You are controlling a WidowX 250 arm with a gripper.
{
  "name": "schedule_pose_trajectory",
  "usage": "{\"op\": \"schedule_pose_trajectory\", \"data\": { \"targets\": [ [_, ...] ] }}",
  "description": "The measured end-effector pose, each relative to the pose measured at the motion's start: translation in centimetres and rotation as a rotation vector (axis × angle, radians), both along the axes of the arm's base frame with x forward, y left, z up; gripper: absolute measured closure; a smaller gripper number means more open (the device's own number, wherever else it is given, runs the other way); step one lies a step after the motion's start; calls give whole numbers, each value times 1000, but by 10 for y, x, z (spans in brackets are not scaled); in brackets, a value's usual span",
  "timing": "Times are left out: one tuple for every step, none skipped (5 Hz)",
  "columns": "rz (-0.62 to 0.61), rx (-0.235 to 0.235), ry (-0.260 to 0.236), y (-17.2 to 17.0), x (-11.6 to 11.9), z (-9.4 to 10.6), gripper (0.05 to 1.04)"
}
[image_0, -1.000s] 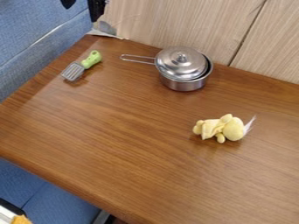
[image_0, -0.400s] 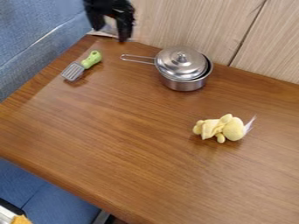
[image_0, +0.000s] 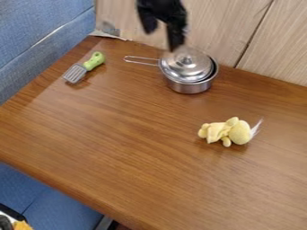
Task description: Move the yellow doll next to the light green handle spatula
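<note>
Yellow soft cloth doll (image_0: 226,131) lies lengthwise toward the right edge of the brown wooden worktop (image_0: 132,148), head and white tuft to the right. Not moved to target. Target is the spatula with light green handle and grey slotted head (image_0: 85,68), near the back-left corner. Black robot arm (image_0: 162,10) hangs in from the top, by the shiny steel lid (image_0: 187,64) on the steel saucepan (image_0: 189,86). Jaws wide, nothing between them.

Step, my read: get to the doll and pick it up. Swing clear of the lid knob first, then come down over the doll's middle, not the tuft. Turn the jaws so they close across the body, front to back. Go low enough to straddle the torso; too high likely pinches loose cloth and drops it. Should squash easily, so a firm but modest squeeze should do. Lift before travelling left, pass in front of the saucepan and its wire handle (image_0: 142,60). Set down beside the spatula, not on it; keep off the left edge.

Counts: doll 1, spatula 1, saucepan 1, lid 1, arm 1, worktop 1.
</note>
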State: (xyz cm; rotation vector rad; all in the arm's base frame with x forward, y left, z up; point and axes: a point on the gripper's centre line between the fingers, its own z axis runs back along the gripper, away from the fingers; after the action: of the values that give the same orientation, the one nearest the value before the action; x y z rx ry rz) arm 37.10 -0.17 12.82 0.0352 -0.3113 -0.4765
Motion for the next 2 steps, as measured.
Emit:
{"op": "schedule_pose_trajectory", "data": {
  "targets": [
    [-166, 6, 26, -48, -16, -1, 84],
    [-313, -6, 32, -97, -32, -12, 84]
  ]
}}
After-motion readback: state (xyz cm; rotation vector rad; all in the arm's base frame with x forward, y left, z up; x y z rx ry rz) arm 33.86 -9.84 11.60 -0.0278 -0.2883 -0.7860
